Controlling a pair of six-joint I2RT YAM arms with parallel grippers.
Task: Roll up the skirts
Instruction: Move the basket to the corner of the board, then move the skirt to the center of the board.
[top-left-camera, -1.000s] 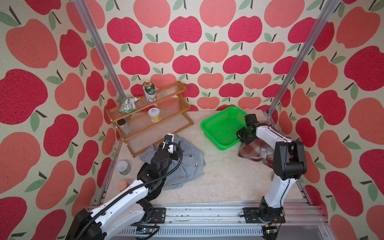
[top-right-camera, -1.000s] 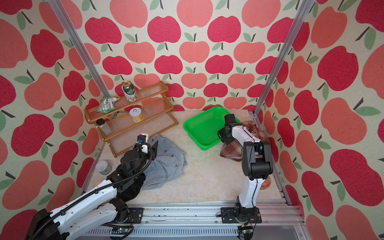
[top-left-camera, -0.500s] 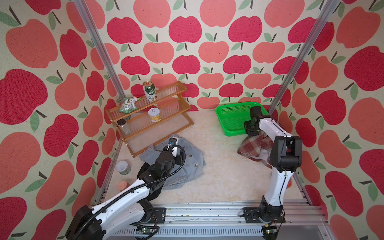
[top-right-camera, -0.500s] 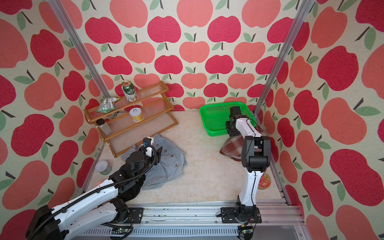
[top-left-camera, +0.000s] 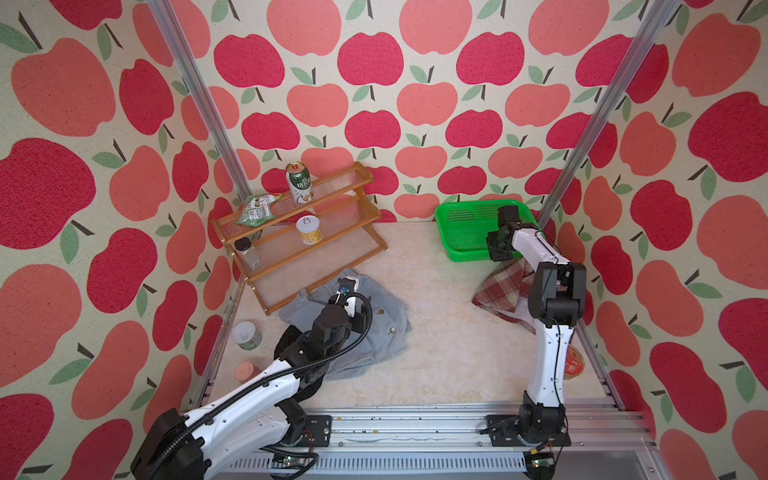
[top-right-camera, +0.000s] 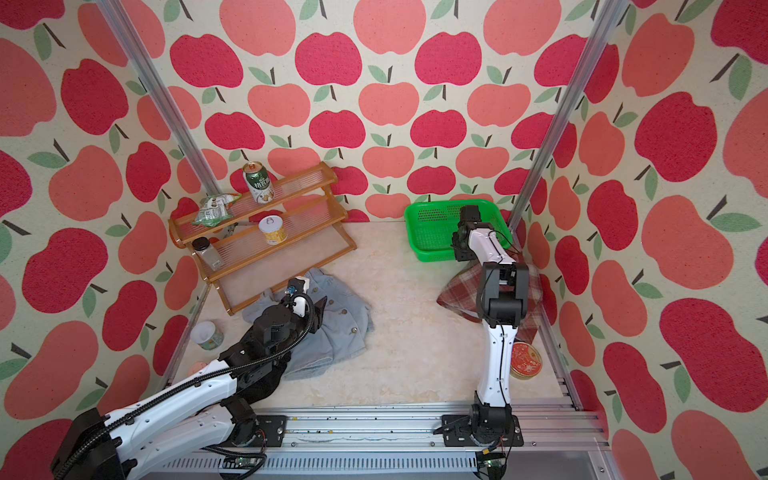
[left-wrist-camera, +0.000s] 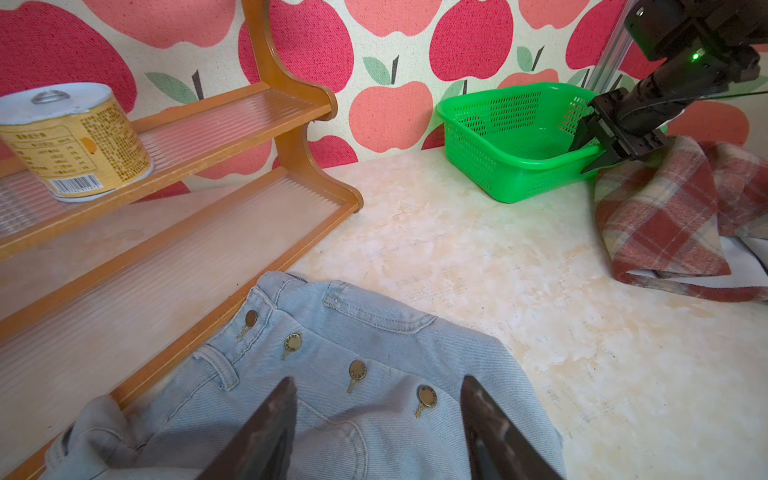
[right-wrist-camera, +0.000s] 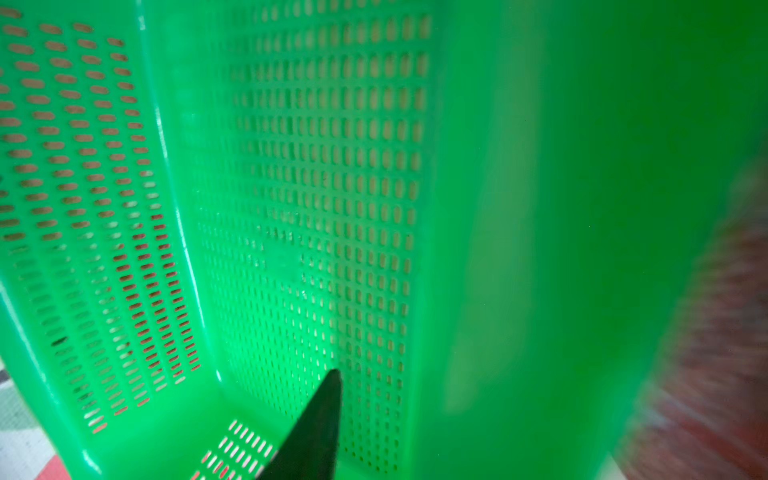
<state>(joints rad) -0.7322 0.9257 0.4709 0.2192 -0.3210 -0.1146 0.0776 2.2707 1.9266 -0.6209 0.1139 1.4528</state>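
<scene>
Bright, even daylight with soft shadows; both top views are sharp. The right wrist view blurs close against the green perforated plastic basket (right-wrist-camera: 291, 187).

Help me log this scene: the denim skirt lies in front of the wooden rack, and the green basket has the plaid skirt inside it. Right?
Not quite. The green basket has nothing in it; the plaid skirt lies on the table beside it, as the left wrist view shows. The denim skirt does lie in front of the wooden rack.
</scene>
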